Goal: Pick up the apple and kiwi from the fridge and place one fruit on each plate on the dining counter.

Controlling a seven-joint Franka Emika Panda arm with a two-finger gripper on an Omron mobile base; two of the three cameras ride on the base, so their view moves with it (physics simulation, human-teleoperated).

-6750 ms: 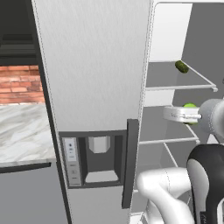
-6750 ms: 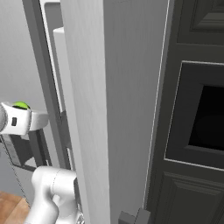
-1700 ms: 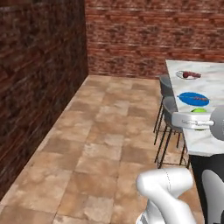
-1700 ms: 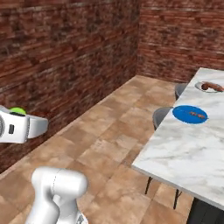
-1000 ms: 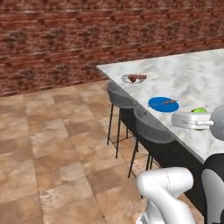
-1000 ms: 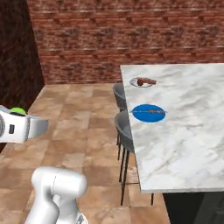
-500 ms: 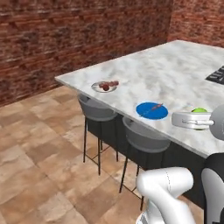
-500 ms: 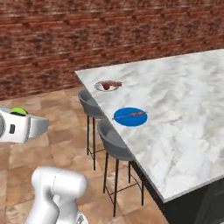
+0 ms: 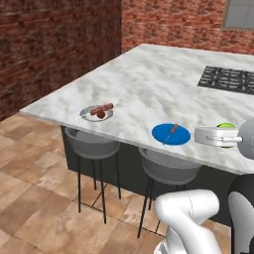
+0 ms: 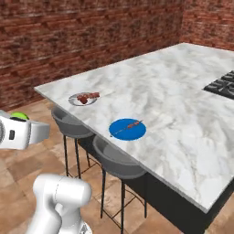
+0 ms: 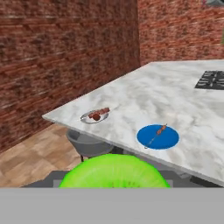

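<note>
While the arm hung out beyond the edge of the marble surface (image 9: pixel 149 74), its pincer (image 9: pixel 225 135) was closed on the apple (image 11: pixel 114 171), whose lime-green skin filled the foot of the hand view. In the left base view the fruit showed as a green cap above the white hand, level with the near edge of the surface; in the right base view the same green cap sat on the hand at the far left, over the tiled floor (image 10: pixel 27 164).

On the surface, the blue plate (image 9: pixel 170 134) lay near the edge, above a grey stool (image 9: pixel 166 166). A thin orange stick (image 9: pixel 171 131) lay across it. Further along the same edge, well apart from the blue one, the pale grey plate (image 9: pixel 97 113) held a dark red-brown ball of food just beside a reddish-brown skewer (image 9: pixel 102 107). A second stool (image 9: pixel 89 144) stood below that plate. Black cooktop grates (image 9: pixel 228 79) sat at the far side of the surface, and brick walls (image 9: pixel 54 44) closed the room behind.
</note>
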